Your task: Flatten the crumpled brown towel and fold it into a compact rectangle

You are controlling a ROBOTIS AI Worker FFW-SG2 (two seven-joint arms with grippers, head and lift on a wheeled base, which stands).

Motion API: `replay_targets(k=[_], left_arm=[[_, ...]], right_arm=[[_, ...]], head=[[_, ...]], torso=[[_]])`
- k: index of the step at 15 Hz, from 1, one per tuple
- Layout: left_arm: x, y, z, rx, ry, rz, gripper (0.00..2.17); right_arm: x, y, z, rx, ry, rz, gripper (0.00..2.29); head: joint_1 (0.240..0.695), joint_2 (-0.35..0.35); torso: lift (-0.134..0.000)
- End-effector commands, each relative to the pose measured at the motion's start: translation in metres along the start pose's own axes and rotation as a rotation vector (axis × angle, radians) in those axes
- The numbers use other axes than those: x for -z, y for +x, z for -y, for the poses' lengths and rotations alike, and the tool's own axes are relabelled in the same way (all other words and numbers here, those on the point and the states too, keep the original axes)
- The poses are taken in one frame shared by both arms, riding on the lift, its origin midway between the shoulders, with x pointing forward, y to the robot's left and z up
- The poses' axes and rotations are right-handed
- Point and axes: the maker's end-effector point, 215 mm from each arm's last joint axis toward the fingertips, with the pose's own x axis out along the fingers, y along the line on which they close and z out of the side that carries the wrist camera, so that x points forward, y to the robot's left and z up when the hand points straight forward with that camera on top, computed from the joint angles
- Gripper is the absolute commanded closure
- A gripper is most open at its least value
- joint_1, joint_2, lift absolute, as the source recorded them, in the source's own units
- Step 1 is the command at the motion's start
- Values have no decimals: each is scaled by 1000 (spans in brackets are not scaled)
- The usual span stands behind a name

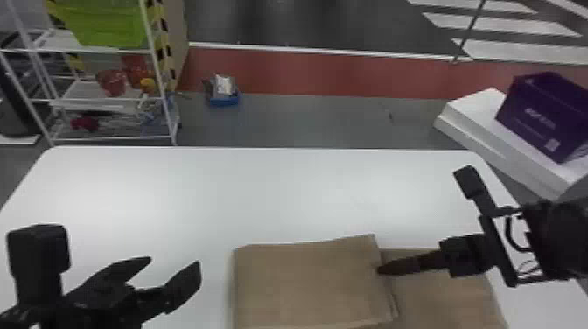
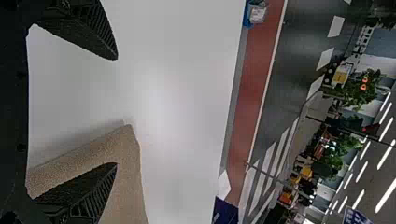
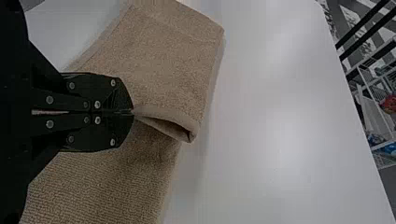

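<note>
Right wrist view, towel fold gaping

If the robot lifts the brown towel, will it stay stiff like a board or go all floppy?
Probably floppy: the brown towel already bends over in a soft fold, and its edge puckers at the right gripper's fingers. It likely won't slip out easily, since the cloth looks rough and fuzzy. It's probably light too, because the layers look thin.

The towel is matt cloth with a rough, grainy pile. The worktop looks smooth, with a soft sheen. Shiny metal rivets dot the matt right jaws. The green bin looks plastic.
</note>
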Motion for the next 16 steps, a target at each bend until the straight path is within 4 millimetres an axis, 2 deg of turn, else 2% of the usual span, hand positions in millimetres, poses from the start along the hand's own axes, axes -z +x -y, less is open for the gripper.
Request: replay_targets(k=[1, 4, 6, 9, 13, 14, 16], left_arm=[[0, 0, 0, -1, -3, 1, 76], [-3, 1, 0, 1, -1, 7, 76], [-3, 4, 0, 4, -3, 7, 76], [-3, 7, -1, 6, -7, 6, 76], [-4, 12, 2, 17, -10, 6, 76], [-3, 12, 2, 17, -11, 3, 76], [0, 12, 6, 32, -15, -7, 76]], right_arm=[[5, -14, 2, 7, 0, 20, 1180], [7, -44, 12, 29, 13, 62, 1180], [10, -65, 23, 45, 35, 88, 1180], [27, -89, 32, 62, 65, 106, 1180], [33, -85, 31, 57, 71, 96, 1180], [25, -82, 25, 41, 65, 111, 1180], [-7, -75, 0, -38, 37, 179, 1180]], head=[[695, -122], [695, -135], [695, -172], [695, -210], [695, -258], [695, -260], [695, -252]], torso=[[-124], [-124], [-124], [-124], [-124], [-124], [-124]])
